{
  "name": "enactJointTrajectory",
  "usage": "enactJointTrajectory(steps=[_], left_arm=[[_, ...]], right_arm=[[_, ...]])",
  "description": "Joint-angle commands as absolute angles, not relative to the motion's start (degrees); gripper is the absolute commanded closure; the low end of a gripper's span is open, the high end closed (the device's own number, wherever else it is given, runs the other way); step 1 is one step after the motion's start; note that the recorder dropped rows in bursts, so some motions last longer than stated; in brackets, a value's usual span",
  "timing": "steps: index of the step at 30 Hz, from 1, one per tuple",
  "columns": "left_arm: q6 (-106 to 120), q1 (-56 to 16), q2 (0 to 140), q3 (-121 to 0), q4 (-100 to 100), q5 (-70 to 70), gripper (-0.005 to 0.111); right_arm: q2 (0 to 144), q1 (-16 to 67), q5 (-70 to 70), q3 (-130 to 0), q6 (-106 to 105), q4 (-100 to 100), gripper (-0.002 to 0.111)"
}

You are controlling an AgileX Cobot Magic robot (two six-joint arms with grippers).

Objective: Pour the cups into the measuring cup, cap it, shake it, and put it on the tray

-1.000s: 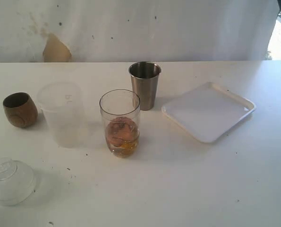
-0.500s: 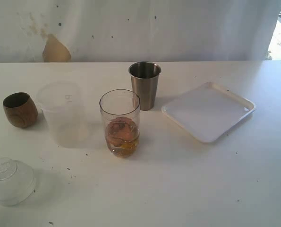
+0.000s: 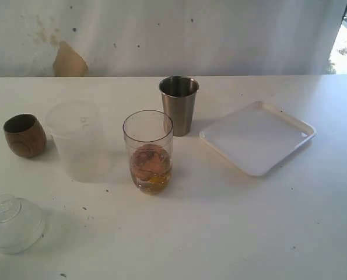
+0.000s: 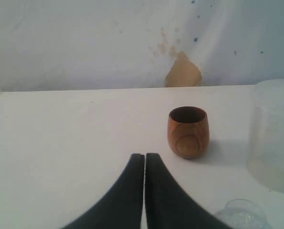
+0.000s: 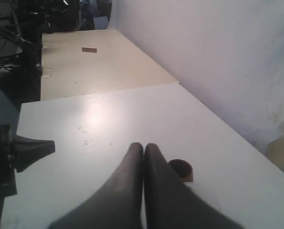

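Nothing on the tabletop [image 3: 220,233] had moved in the last second, and with the left pincer [image 4: 144,155] and right pincer [image 5: 143,145] both shut and empty, the right arm was moving. One uncapped drinking glass [image 3: 148,151], holding amber contents, stood mid-tabletop. Around it were three cups: a wooden cup [image 3: 24,135], a frosted cup [image 3: 77,140] and a steel tumbler [image 3: 178,105], plus one tray [image 3: 258,137] toward the right edge and one domed lid [image 3: 13,223] near the front-left corner.

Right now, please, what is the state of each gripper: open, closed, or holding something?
Left gripper: closed, fingers pressed together, holding nothing.
Right gripper: closed, fingers pressed together, holding nothing.
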State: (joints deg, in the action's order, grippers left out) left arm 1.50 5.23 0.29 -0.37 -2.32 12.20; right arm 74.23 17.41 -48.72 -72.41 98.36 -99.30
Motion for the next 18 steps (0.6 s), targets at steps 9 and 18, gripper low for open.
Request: enactJointTrajectory(steps=[9, 18], left_arm=[[1.50, 5.28, 0.00, 0.00, -1.98, 11.62, 0.106], [1.50, 5.28, 0.00, 0.00, -1.98, 11.62, 0.106]], right_arm=[[81.51, 43.16, -19.44, -71.15, 77.20, -99.95, 0.108], [91.89, 57.72, 18.63, -75.00, 57.04, -81.36, 0.108]])
